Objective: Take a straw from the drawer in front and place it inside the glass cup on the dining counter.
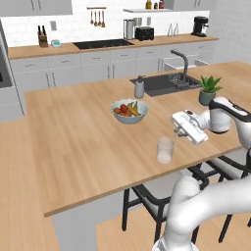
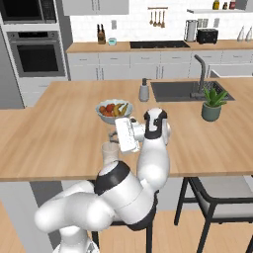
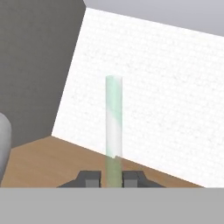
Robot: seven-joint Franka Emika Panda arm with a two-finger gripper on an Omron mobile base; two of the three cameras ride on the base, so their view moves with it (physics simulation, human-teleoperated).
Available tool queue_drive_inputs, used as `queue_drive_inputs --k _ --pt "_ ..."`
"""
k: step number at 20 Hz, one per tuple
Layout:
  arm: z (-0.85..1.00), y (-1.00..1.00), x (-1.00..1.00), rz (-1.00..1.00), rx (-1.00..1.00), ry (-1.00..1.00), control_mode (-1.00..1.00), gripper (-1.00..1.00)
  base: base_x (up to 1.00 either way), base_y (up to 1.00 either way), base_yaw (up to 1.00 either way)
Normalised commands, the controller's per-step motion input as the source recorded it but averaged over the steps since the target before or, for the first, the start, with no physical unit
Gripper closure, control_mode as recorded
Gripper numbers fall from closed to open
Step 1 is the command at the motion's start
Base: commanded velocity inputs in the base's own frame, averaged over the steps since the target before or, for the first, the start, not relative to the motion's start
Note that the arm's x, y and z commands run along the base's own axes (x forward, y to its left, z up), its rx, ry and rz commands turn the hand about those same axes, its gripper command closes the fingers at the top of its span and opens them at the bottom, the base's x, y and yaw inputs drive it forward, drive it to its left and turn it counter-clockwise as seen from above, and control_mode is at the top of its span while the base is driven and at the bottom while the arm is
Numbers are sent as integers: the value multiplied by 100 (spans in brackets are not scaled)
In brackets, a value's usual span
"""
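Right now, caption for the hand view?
Claw shut on the straw, pale stick pointing away from the camera toward a white wall.

On the dining counter (image 1: 73,142) you have the glass cup (image 1: 165,150) near the front edge, with the fruit bowl (image 1: 129,111) behind it and the soap dispenser (image 1: 139,87) further back, beside the sink (image 1: 162,83). A potted plant (image 1: 209,90) sits right of the sink. The gripper (image 1: 178,128) hangs just right of the cup, above it, with the straw (image 3: 113,131) between its fingers.
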Motion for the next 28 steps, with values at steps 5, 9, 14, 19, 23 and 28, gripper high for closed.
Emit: queue_drive_inputs --k 5,9,14,19,23,28 --pt "-11 4 13 0 0 0 -100 100 0 0 0" --pt "-11 4 14 0 0 0 -100 100 0 0 0" --pt "-15 4 14 0 0 0 -100 100 0 0 0" --pt "-18 2 14 0 0 0 -100 100 0 0 0" --pt "-16 1 17 0 0 0 -100 100 0 0 0" --pt "-17 0 20 0 0 0 -100 100 0 0 0"
